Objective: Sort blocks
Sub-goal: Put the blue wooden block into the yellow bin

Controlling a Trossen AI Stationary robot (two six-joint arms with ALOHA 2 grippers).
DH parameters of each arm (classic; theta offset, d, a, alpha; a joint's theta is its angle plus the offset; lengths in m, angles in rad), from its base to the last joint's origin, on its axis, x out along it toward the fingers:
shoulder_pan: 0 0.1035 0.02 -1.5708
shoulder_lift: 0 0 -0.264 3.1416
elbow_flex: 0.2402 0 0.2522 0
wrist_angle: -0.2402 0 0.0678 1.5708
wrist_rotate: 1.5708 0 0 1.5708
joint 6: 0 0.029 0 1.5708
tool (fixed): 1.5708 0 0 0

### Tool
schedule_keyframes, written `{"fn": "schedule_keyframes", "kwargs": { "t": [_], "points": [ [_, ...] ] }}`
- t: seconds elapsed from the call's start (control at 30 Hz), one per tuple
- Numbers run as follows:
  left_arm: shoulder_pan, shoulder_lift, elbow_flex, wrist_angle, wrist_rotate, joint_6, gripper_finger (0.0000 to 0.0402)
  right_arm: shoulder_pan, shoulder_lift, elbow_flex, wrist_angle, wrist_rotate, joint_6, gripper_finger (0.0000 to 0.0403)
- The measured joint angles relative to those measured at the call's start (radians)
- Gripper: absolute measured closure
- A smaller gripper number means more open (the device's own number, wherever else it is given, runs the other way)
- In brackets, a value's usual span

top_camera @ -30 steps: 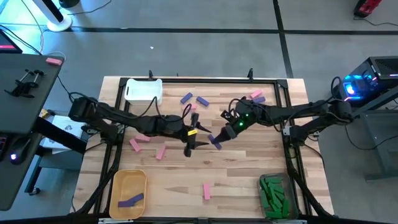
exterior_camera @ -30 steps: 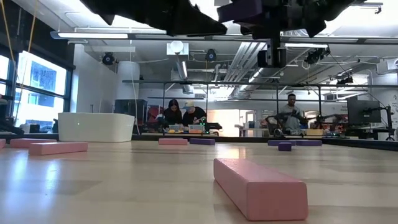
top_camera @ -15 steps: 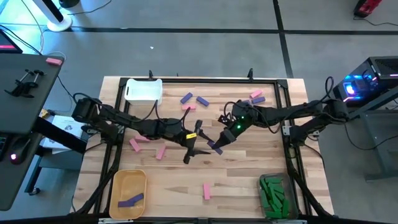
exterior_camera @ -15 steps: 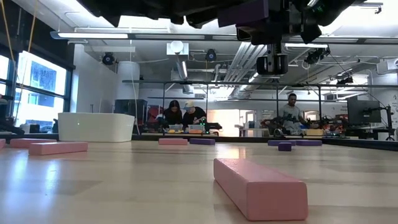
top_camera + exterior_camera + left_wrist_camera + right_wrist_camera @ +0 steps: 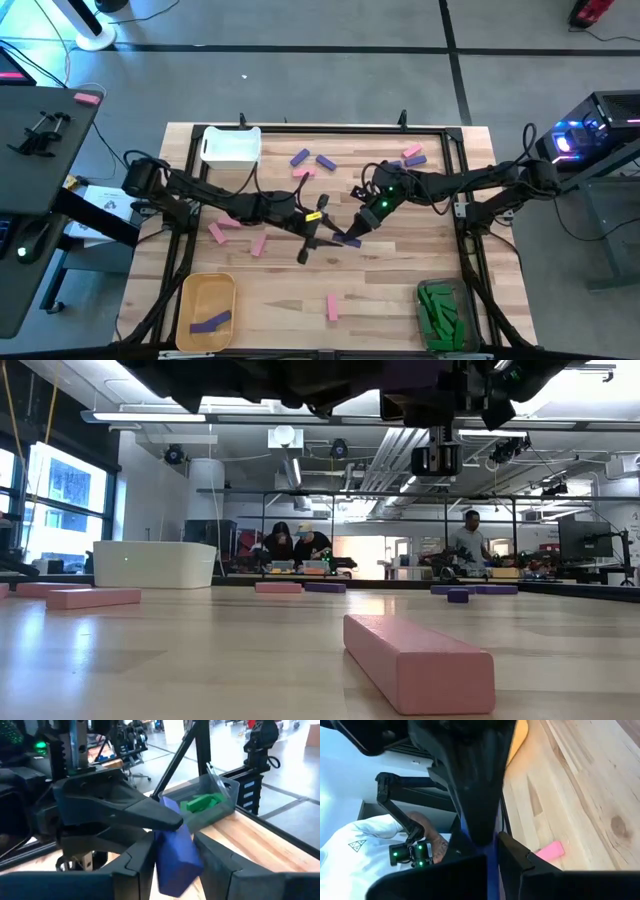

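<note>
Item: purple block [image 5: 349,240], held in the air over the middle of the table [image 5: 400,290], between the two grippers. Right gripper [image 5: 354,234]: reaches in from the right side, fingers clenched on the block's upper end. Left gripper [image 5: 322,238]: reaches in from the left side, fingers [image 5: 135,862] closing around the same block, so only the right arm has a grasp on it yet. Against the frame a second ago: the left gripper then stood spread and clear of the block, a little to its left. It has since come across and is still closing, while the right gripper has dropped slightly toward the table's near edge. The loose blocks have not moved. Other stock: white bin [image 5: 231,146] at the far left corner. Yellow bin [image 5: 207,290] at the near left corner, two purple bars [image 5: 210,322] inside. Clear bin [image 5: 424,292] at the near right corner, holding the green blocks [image 5: 438,308]. Pink blocks lie loose on the left half [image 5: 259,244], and one more [image 5: 333,307] lies near the front edge, large in the low view's foreground. Two purple bars [image 5: 299,157] lie just right of the white bin. Markings: a small triangular emblem [image 5: 355,845] on a person's white garment in the right wrist view, too small to read.
</note>
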Motion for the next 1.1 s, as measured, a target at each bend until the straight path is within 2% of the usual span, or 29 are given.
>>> {"fn": "schedule_keyframes", "kwargs": {
  "t": [0.3, 0.4, 0.53, 0.7, 0.87, 1.0, 1.1],
  "points": [
    [-0.001, 0.014, -0.001, 0.028, 0.005, 0.000, 0.0289, 0.000, -0.002, 0.000, 0.014, 0.003, -0.009, 0.0401],
    [-0.001, 0.014, -0.001, 0.028, 0.005, -0.009, 0.0314, 0.000, -0.002, 0.000, 0.014, 0.018, -0.018, 0.0401],
    [-0.001, 0.013, -0.001, -0.003, -0.002, -0.073, 0.0374, -0.006, -0.001, 0.000, 0.028, 0.051, -0.003, 0.0402],
    [-0.006, 0.011, -0.002, -0.076, -0.001, -0.132, 0.0376, -0.027, -0.005, 0.003, 0.102, 0.083, 0.033, 0.0403],
    [-0.002, -0.068, -0.001, -0.288, -0.001, -0.148, 0.0376, -0.081, -0.022, 0.002, 0.127, 0.085, 0.043, 0.0378],
    [0.011, -0.185, -0.002, -0.529, -0.007, -0.151, 0.0376, -0.129, -0.045, 0.002, 0.113, 0.089, 0.024, 0.0334],
    [0.013, -0.288, -0.002, -0.716, -0.063, -0.156, 0.0376, -0.152, -0.050, 0.002, 0.121, 0.086, 0.019, 0.0294]
  ]
}}
